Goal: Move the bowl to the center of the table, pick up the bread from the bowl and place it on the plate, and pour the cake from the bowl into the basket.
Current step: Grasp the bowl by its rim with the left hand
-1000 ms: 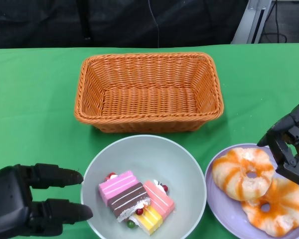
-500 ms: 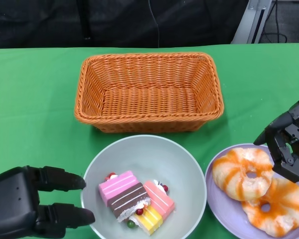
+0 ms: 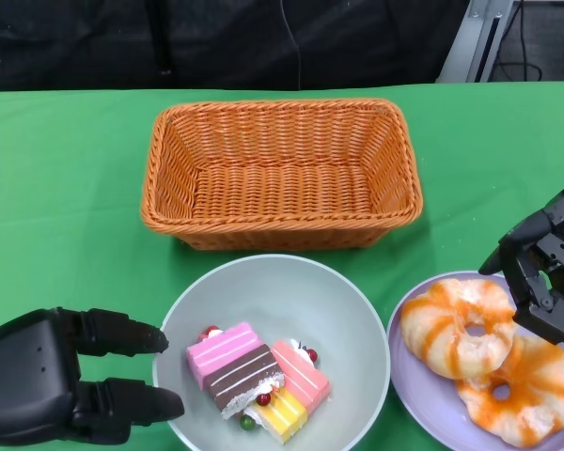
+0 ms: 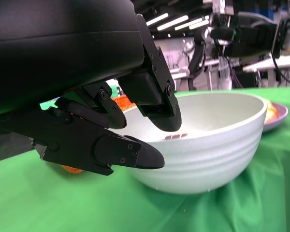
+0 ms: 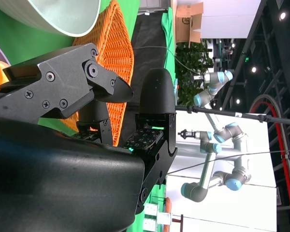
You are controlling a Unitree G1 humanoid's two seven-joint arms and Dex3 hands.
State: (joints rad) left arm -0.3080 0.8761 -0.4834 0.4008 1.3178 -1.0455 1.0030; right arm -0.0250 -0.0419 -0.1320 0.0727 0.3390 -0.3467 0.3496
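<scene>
The pale grey bowl (image 3: 352,324) sits at the front middle of the green table and holds striped cake pieces (image 3: 256,381). My left hand (image 3: 52,388) lies beside its left rim, fingers apart and pointing at the rim; in the left wrist view the fingers (image 4: 130,152) straddle the bowl's (image 4: 208,145) wall. Two orange-streaked bread rings (image 3: 484,357) lie on the lilac plate (image 3: 423,402) at the front right. My right hand (image 3: 545,277) hovers over the plate's far right edge, holding nothing. The orange wicker basket (image 3: 280,174) stands empty behind the bowl.
Green cloth covers the table, with a dark backdrop behind its far edge. The right wrist view shows the basket (image 5: 117,58), the bowl's rim and side and robot arms in a room beyond. Bare cloth lies left and right of the basket.
My left hand has slid slightly right, fingertips now closer to the bowl's rim. The right hand has barely shifted. Bowl, plate and basket stay put.
</scene>
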